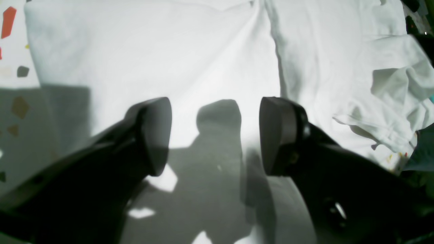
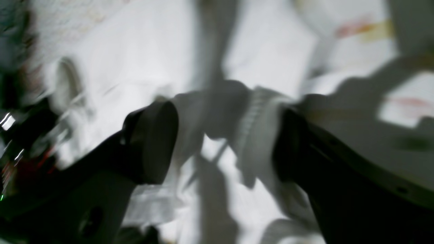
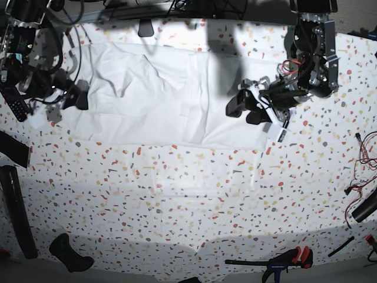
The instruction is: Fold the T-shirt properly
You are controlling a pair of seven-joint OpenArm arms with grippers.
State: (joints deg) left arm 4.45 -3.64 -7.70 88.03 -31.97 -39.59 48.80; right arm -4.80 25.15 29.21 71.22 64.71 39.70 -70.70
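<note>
The white T-shirt (image 3: 147,106) lies spread across the far middle of the speckled table, with a folded layer over its right part. My left gripper (image 3: 240,109) hovers over the shirt's right end. In the left wrist view it (image 1: 215,135) is open and empty, with flat shirt cloth (image 1: 152,57) below and a rumpled layer to the right. My right gripper (image 3: 78,97) is at the shirt's left edge. In the blurred right wrist view it (image 2: 223,142) stands wide open, with a ribbed fold of shirt cloth (image 2: 254,128) lying between the fingers, against the right one.
The speckled tabletop (image 3: 188,194) extends in front of the shirt. A clamp with red handles (image 3: 288,259) and a black object (image 3: 70,253) lie at the front edge. Cables (image 3: 365,147) sit at the right edge, and dark gear (image 3: 15,106) at the left.
</note>
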